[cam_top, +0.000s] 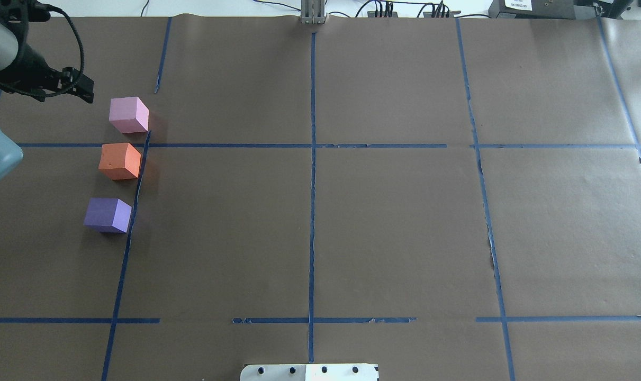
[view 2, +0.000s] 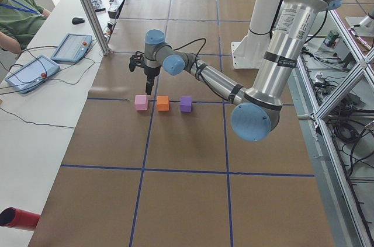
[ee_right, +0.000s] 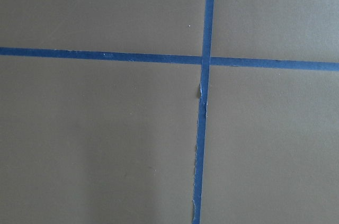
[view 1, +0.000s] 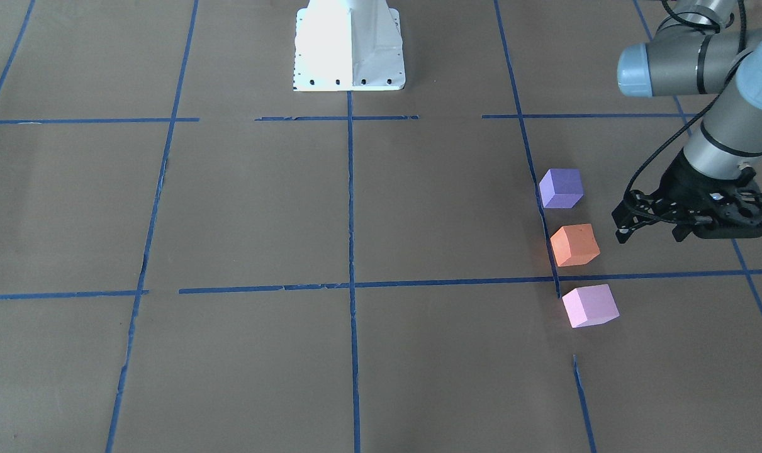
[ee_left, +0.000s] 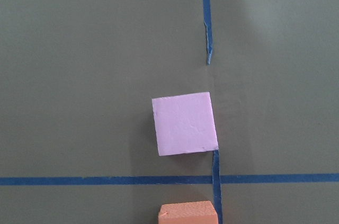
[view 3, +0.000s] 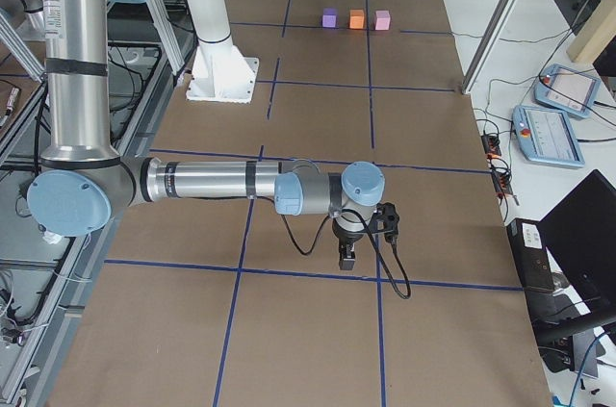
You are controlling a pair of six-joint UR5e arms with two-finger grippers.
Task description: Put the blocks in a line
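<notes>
**Front-facing:** The left gripper (view 1: 650,234) hangs over the brown table (view 1: 261,207) with its jaws spread and nothing between them. It is high up, off to one side of the orange block (view 1: 574,245) and not touching it. The purple block (view 1: 561,188), the orange one and the pink block (view 1: 589,306) stand in a row along a blue tape line (view 1: 532,163), with gaps between them. Pink sits across a cross line from the other two. The white robot base (view 1: 349,47) is at the top.

**Overhead:** The row runs down the table's left side, with pink farthest from the robot and purple nearest. The left gripper is near pink, apart from it.

**Exterior left:** The left gripper points down behind pink and orange. An operator (view 2: 17,16) sits at a white bench that holds a pendant (view 2: 71,47).

**Exterior right:** The right gripper (view 3: 348,255) hovers high, well apart from the blocks. I cannot tell whether it is spread or clenched.

**Left wrist:** Pink's square top shows from above, and orange's top edge shows below it.

**Right wrist:** Two tape lines cross on the brown surface.
</notes>
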